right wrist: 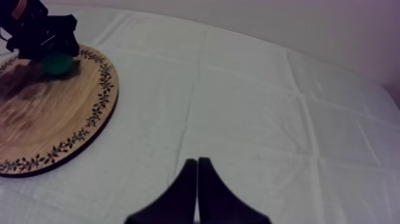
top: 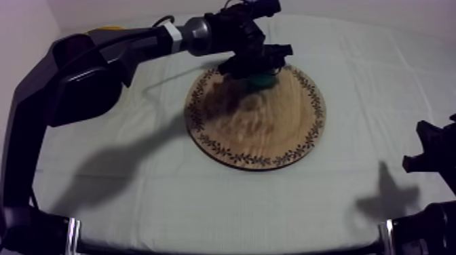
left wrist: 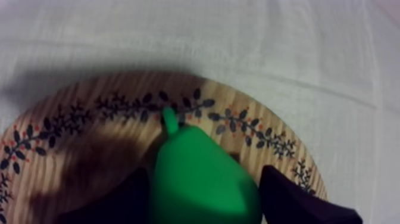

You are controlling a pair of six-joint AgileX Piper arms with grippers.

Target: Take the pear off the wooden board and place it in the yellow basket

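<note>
You have one pear [left wrist: 199, 179] here, one round wooden board [top: 271, 135] and one yellow basket [top: 103, 28], a sliver of it showing past the left arm. One table [top: 224, 203] carries them. There are two claws: the left claw [top: 260, 76] and the right claw [right wrist: 196, 184].

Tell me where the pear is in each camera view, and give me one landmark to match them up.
Top view: the pear sits near the far rim of the wooden board, under the left gripper.
Left wrist view: the pear is between that gripper's jaws, stem toward the rim.
Right wrist view: the pear is on the board near its rim, beneath the left gripper.
Shared landmark: the board's patterned rim.
</note>
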